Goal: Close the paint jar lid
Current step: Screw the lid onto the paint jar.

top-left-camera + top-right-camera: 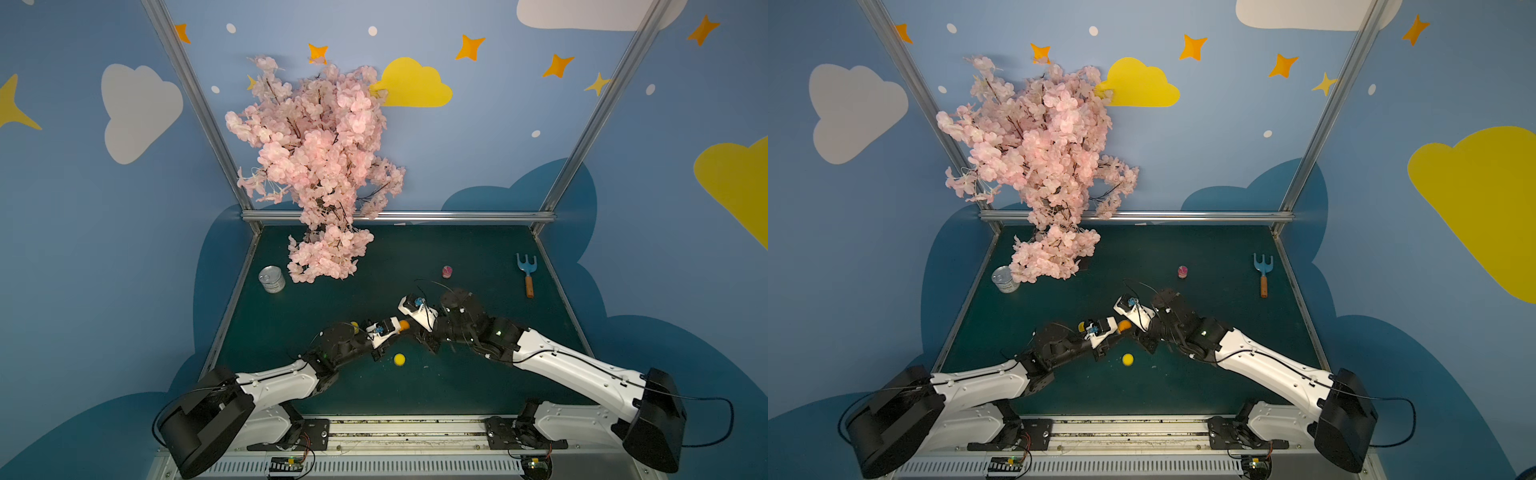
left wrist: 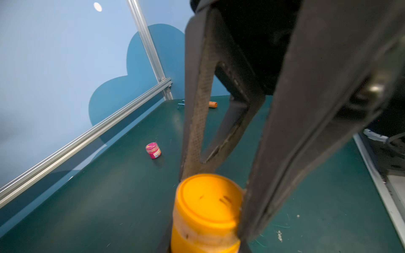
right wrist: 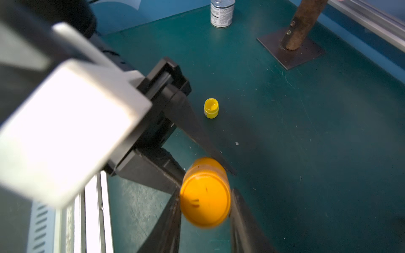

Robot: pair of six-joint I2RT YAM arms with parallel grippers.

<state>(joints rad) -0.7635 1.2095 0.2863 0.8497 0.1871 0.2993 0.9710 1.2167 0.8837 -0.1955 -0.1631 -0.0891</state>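
An orange paint jar hangs above the green table, between my two grippers, in both top views. Its orange lid sits on the jar's mouth. My left gripper is shut on the jar's body below the lid. My right gripper comes from the opposite side, with a finger on each side of the lid. In the left wrist view the right gripper's dark fingers reach down to the lid's rim.
A small yellow jar stands on the table just below the grippers. A pink jar stands farther back. A tin can, a pink blossom tree and a blue rake line the back.
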